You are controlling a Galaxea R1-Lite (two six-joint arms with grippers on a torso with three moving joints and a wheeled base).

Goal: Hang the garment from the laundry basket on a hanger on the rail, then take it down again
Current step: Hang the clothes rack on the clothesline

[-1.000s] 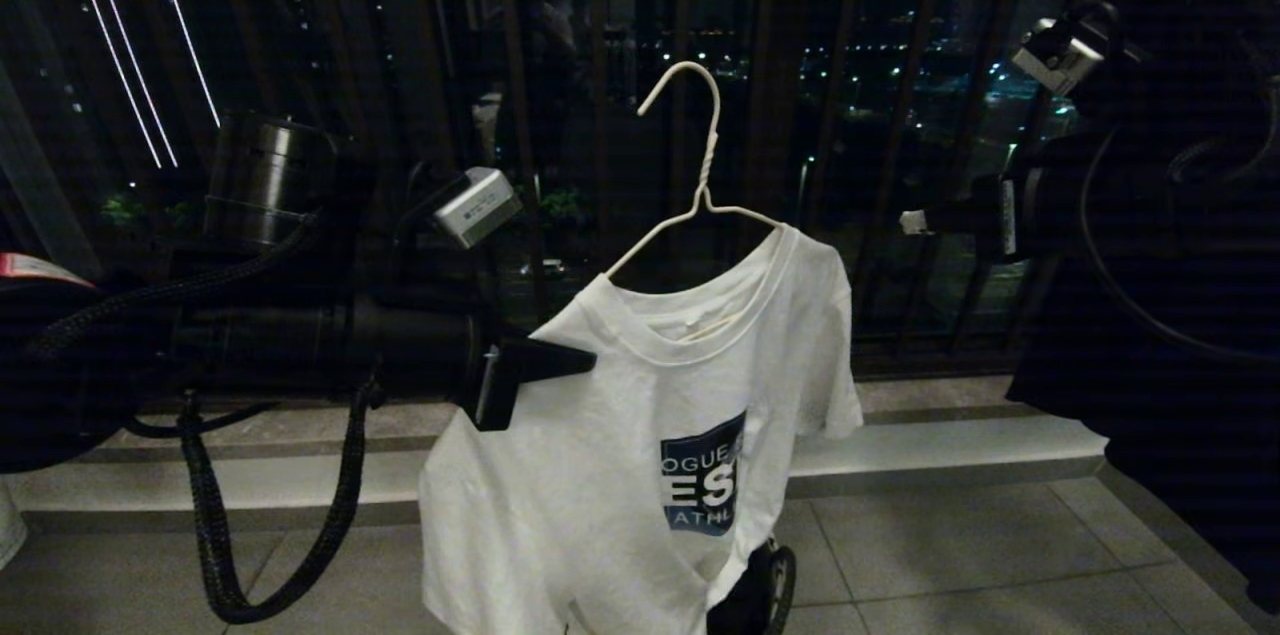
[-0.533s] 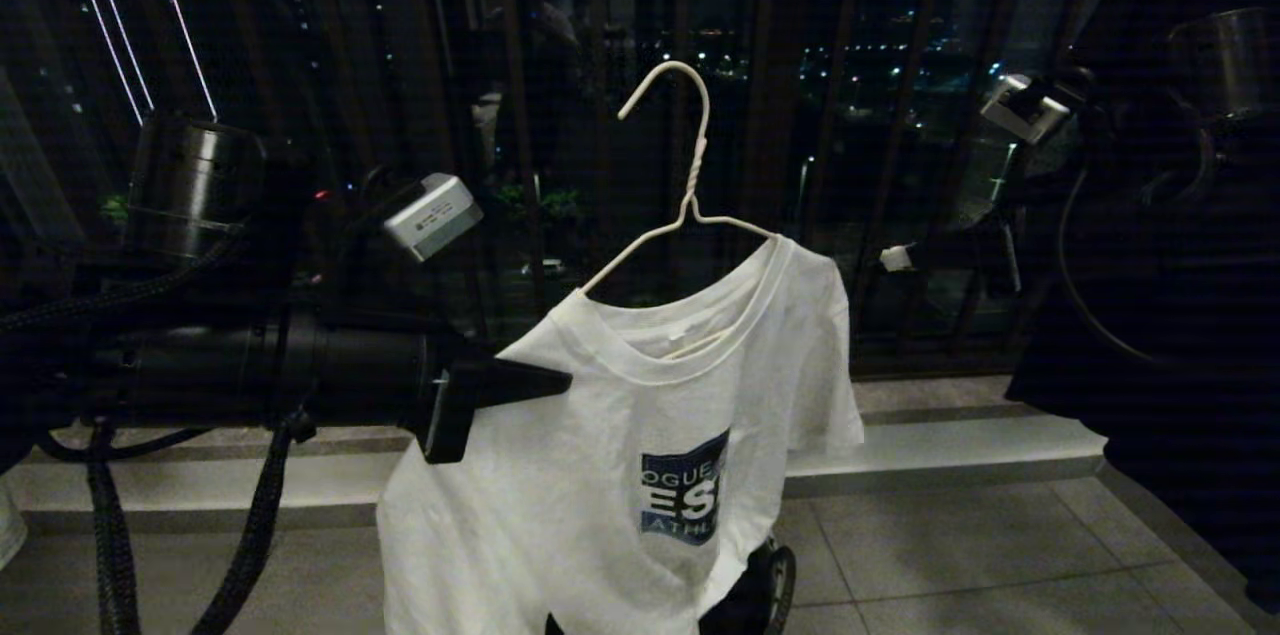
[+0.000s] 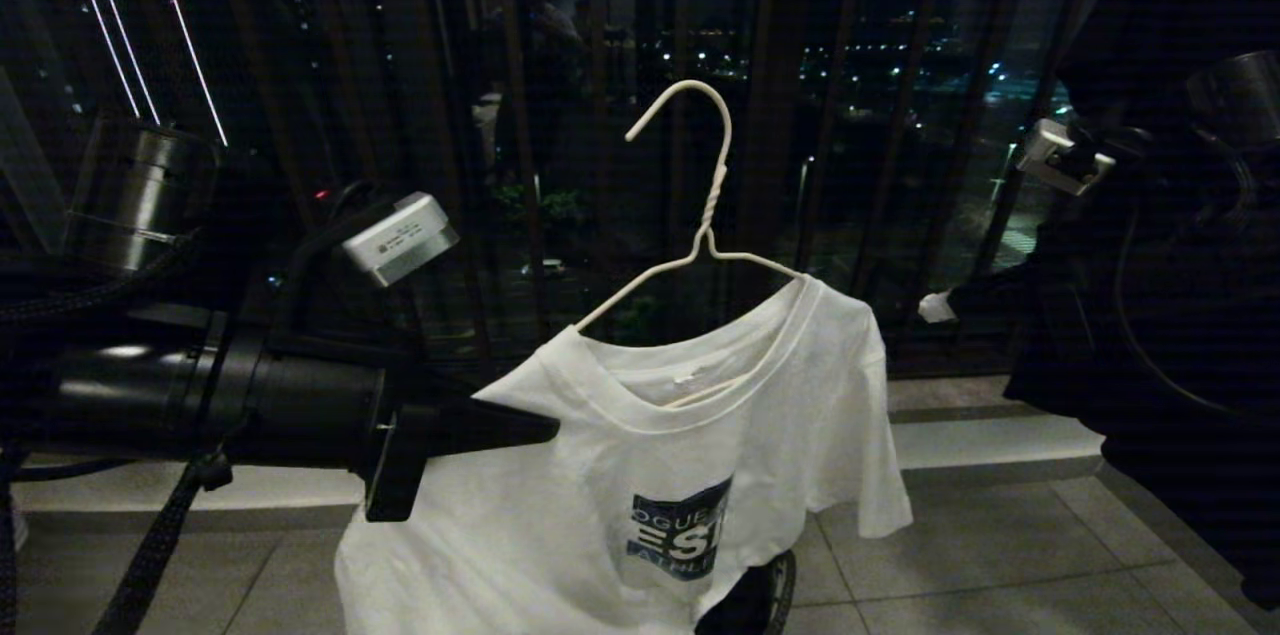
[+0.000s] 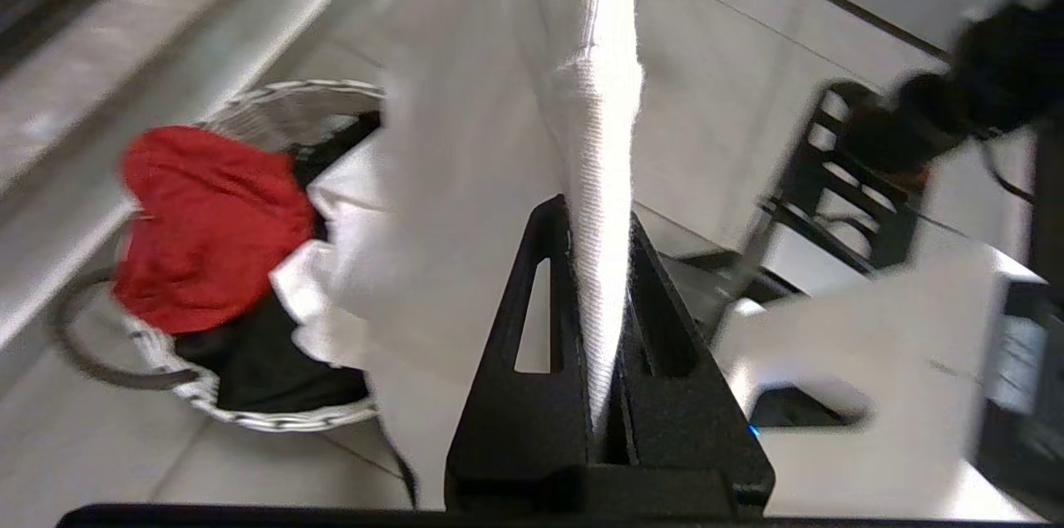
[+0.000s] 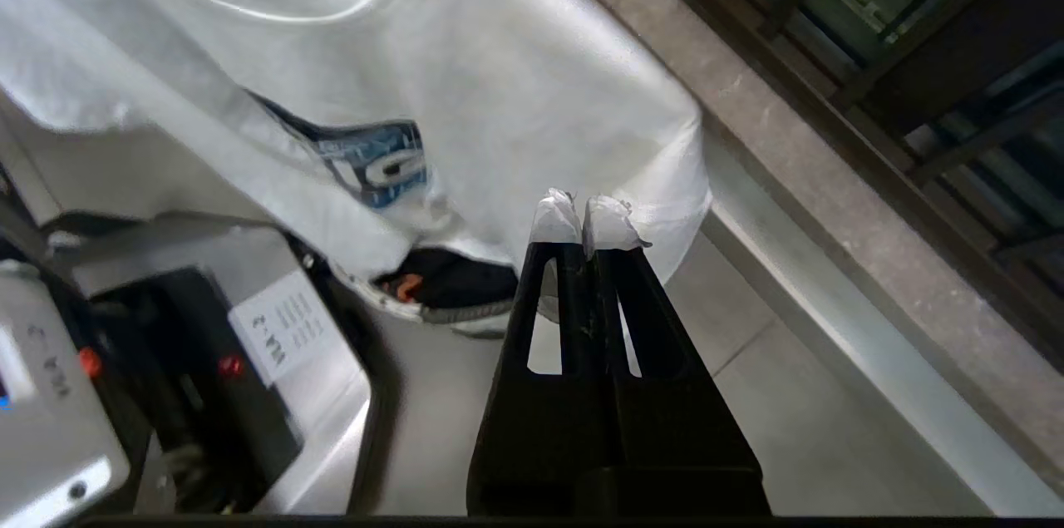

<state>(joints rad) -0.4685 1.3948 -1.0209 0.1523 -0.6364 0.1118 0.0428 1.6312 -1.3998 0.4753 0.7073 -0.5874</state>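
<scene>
The garment point(image 3: 650, 435), a white T-shirt with a blue shield print, hangs on the white wire hanger point(image 3: 710, 205), whose hook is free in the air before the balcony bars. My left gripper point(image 3: 545, 427) is shut on the shirt's shoulder; the left wrist view shows white fabric point(image 4: 582, 96) pinched between its jaws point(image 4: 598, 229). My right gripper point(image 3: 935, 307) hovers beside the other sleeve, shut and empty, its taped tips point(image 5: 588, 220) short of the garment point(image 5: 499, 79). The laundry basket point(image 4: 274, 420) stands on the floor below. The rail is out of view.
A red cloth point(image 4: 208, 220) and a black garment point(image 4: 249, 362) lie in the basket. The dark balcony railing point(image 3: 600, 65) and a pale stone kerb point(image 3: 980, 445) run behind the shirt. The basket point(image 5: 166, 362) and its dark handle sit under it.
My left arm has drawn back to the left, carrying the shirt and hanger along. My right gripper has dropped and turned, still shut beside the sleeve.
</scene>
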